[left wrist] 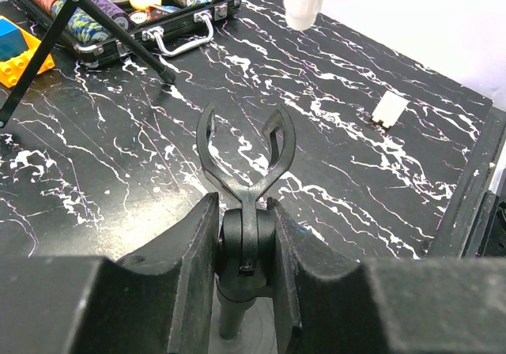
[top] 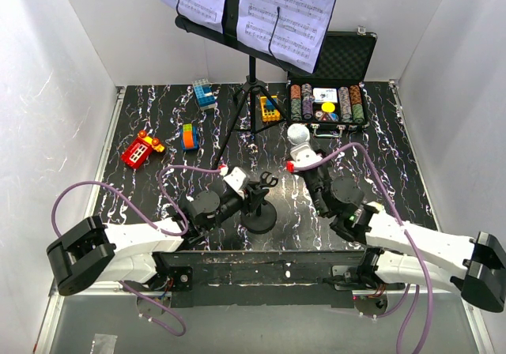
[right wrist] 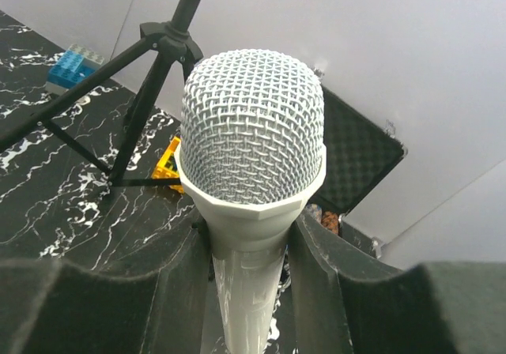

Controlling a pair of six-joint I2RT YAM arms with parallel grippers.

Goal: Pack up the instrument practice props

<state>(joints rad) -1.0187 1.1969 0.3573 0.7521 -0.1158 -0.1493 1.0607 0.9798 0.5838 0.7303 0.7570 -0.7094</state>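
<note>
The black tripod music stand (top: 251,77) stands at the back and carries white sheet-music pages (top: 285,10) on its desk. My right gripper (top: 312,172) is shut on the white handle of the grey-headed microphone (top: 299,137), held upright and apart from its stand; the right wrist view shows the mesh head (right wrist: 251,133) above my gripper (right wrist: 247,259). My left gripper (top: 251,192) is shut on the pivot under the forked black clip (left wrist: 245,152) of the microphone stand, whose round black base (top: 258,216) rests on the table. The clip is empty.
An open black case of poker chips (top: 328,93) lies at the back right. Toy blocks lie scattered: red (top: 138,150), orange-blue (top: 190,137), blue (top: 204,93), yellow (top: 269,107). A small white piece (left wrist: 390,109) lies on the table. White walls close three sides.
</note>
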